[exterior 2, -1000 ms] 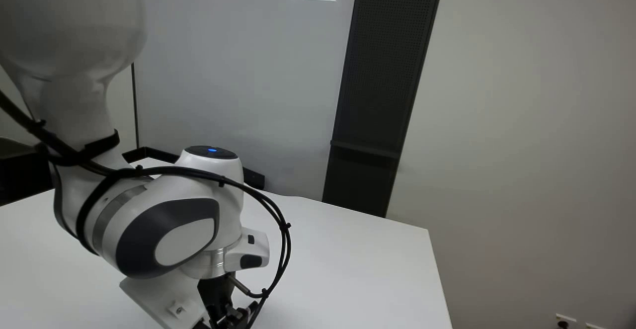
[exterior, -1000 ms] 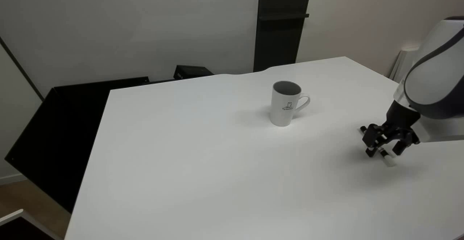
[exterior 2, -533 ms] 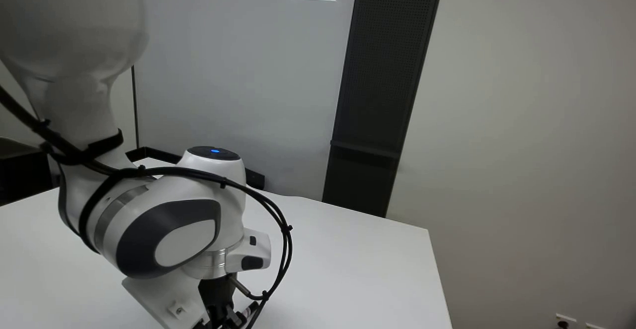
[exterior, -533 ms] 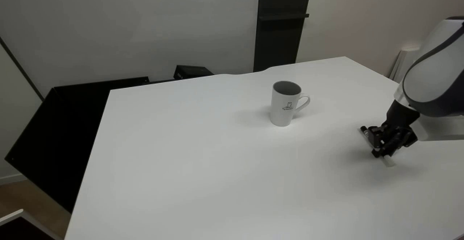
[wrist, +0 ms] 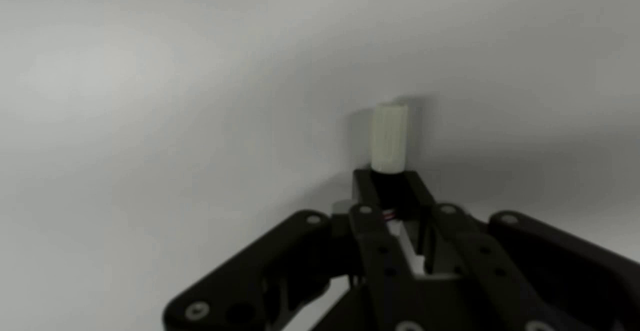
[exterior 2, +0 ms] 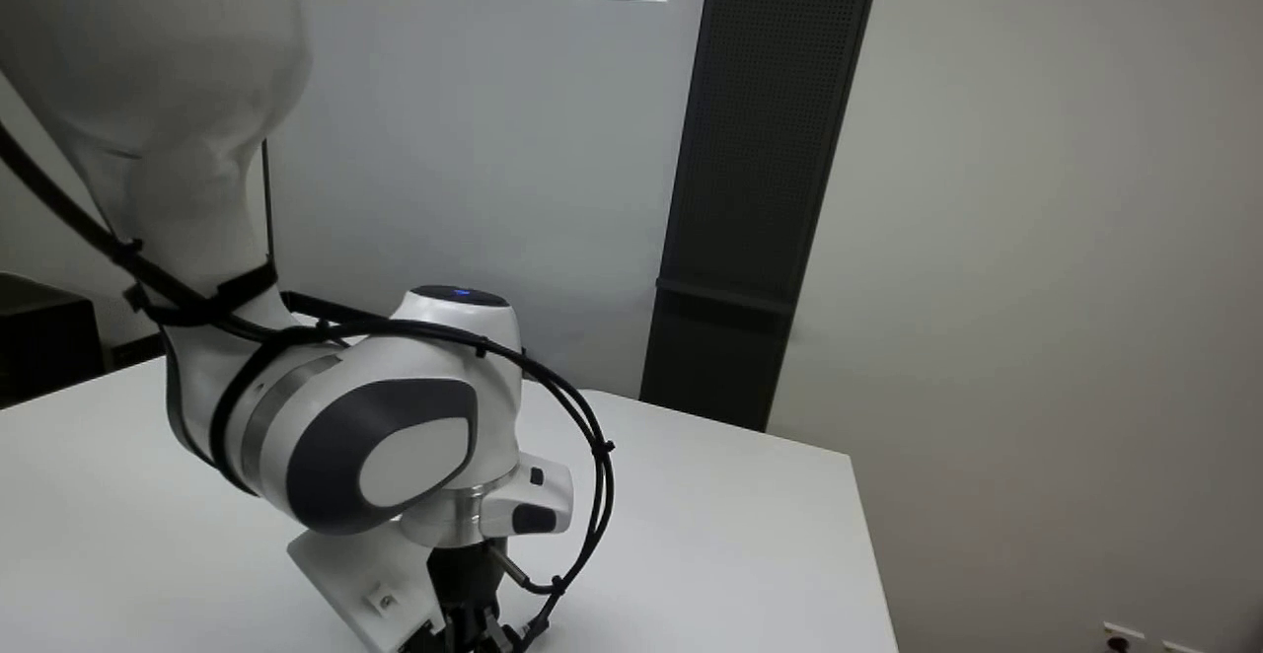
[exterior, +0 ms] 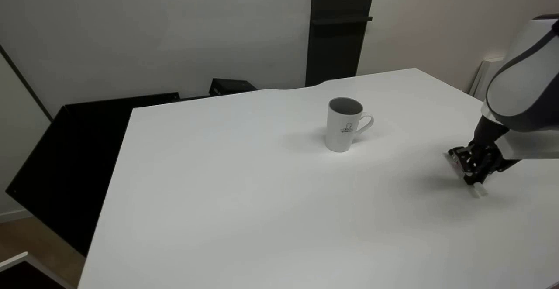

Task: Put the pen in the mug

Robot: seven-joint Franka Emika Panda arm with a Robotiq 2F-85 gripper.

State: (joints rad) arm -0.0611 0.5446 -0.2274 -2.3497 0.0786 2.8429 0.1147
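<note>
The white mug (exterior: 343,128) stands upright on the table in an exterior view, its dark inside facing up and its handle pointing toward the arm. Well to the right of it, my gripper (exterior: 475,179) is low over the tabletop, shut on the pen (exterior: 479,189). In the wrist view the pen's pale end (wrist: 389,138) sticks out past the fingertips, and its dark section sits between the pads of my gripper (wrist: 390,185). The pen lies roughly level, with a shadow close under it; it seems barely above the table. Its far part is mostly hidden by the fingers.
The white table (exterior: 244,184) reaches far to the left of the gripper. A black box (exterior: 231,86) sits behind its back edge, and a dark panel (exterior: 340,31) stands at the wall. Black cables (exterior 2: 553,401) loop off the arm.
The jaws have closed on the pen from both sides. Gripper and pen have then shifted together a little to the right in an exterior view, and the gripper has stayed at about the same height.
</note>
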